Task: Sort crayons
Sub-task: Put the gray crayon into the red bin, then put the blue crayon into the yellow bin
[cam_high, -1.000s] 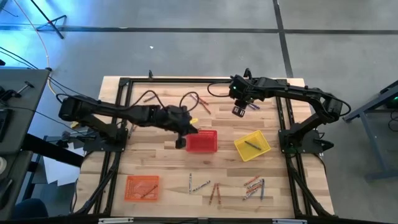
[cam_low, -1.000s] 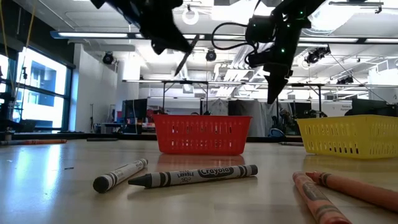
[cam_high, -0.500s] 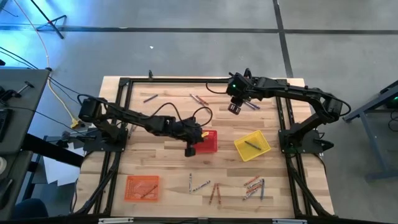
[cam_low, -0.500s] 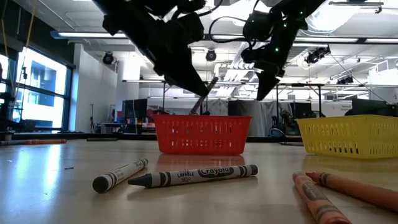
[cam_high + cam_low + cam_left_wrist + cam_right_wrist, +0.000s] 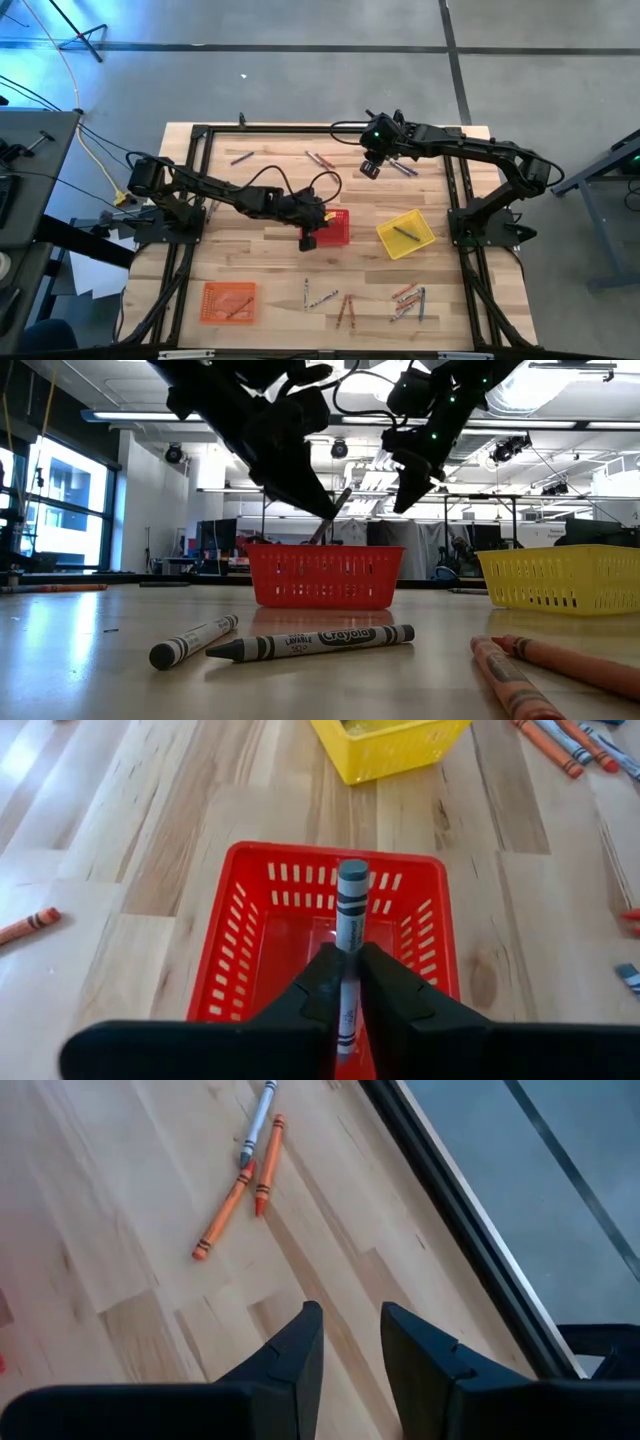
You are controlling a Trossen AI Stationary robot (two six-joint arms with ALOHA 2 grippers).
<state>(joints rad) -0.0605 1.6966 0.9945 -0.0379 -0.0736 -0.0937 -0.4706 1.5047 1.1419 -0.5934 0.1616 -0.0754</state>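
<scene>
My left gripper point(image 5: 308, 240) is over the red basket point(image 5: 332, 228), shut on a grey crayon point(image 5: 349, 910). In the low view the crayon point(image 5: 335, 510) slants down to the red basket's rim point(image 5: 325, 550). My right gripper point(image 5: 370, 168) hangs open over the table's far part with nothing between its fingers point(image 5: 350, 1345). Two orange crayons point(image 5: 235, 1210) and a bluish one point(image 5: 258, 1120) lie flat on the wood ahead of it. More crayons point(image 5: 345, 308) lie along the near edge. My left gripper pinches the grey crayon's middle point(image 5: 346, 982) between its two fingers. The fingers slant down from the table's left. The crayon is lifted clear and tilted, with one end point(image 5: 352, 878) sticking out past the fingertips over the inside of the red basket.
A yellow basket point(image 5: 405, 233) with a crayon in it stands right of the red one. An orange basket point(image 5: 229, 300) sits near left. Loose crayons lie at the far left point(image 5: 240, 157), far middle point(image 5: 320, 160) and near right point(image 5: 408, 300). A black frame point(image 5: 200, 130) borders the table.
My left gripper has come down and toward the right and near edges, bringing the grey crayon over the red basket, then kept still. My right gripper has tipped, its fingertips swinging toward the far edge.
</scene>
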